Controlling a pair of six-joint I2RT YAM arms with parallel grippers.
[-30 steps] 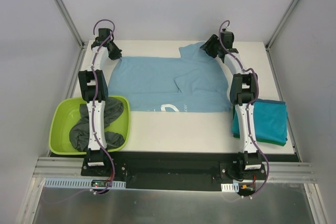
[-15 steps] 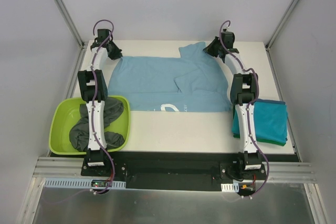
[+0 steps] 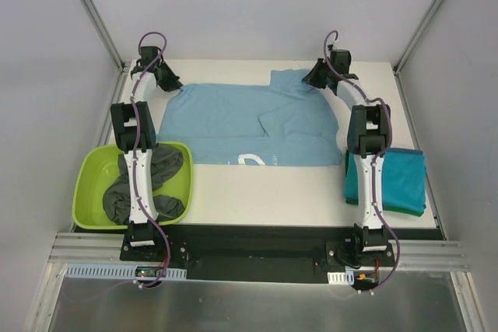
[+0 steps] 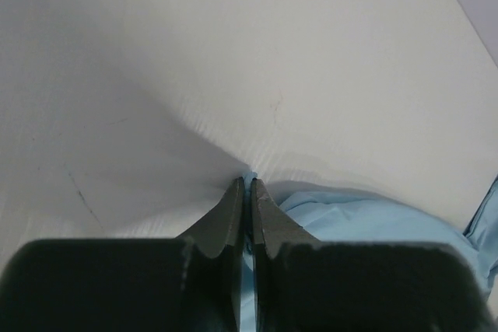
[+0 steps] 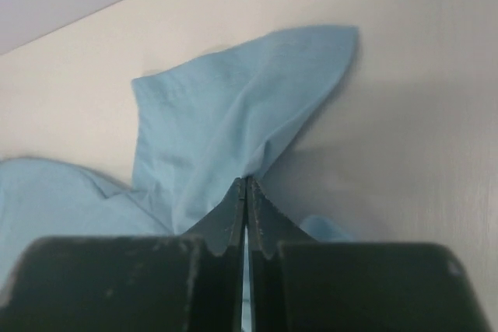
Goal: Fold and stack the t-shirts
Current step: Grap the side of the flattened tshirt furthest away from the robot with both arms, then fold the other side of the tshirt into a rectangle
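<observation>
A light blue t-shirt (image 3: pixel 233 122) with a white print lies spread across the back half of the table. My left gripper (image 3: pixel 173 83) pinches its far left corner, jaws shut on a sliver of blue cloth (image 4: pixel 250 176). My right gripper (image 3: pixel 311 79) is shut on the shirt's far right part, where a sleeve (image 5: pixel 233 122) fans out beyond the fingertips. A folded teal t-shirt (image 3: pixel 401 180) lies at the right edge, partly under the right arm. A dark grey t-shirt (image 3: pixel 167 167) is bunched in the lime-green tub (image 3: pixel 89 180).
The tub stands at the table's near left corner under the left arm. Metal frame posts (image 3: pixel 93 13) rise at the back corners, close to both grippers. Bare white tabletop (image 3: pixel 264 188) runs along the front of the blue shirt.
The right gripper has closed on the shirt's far right part and shifted slightly toward the front, drawing the cloth with it. The left gripper stays shut on its corner.
</observation>
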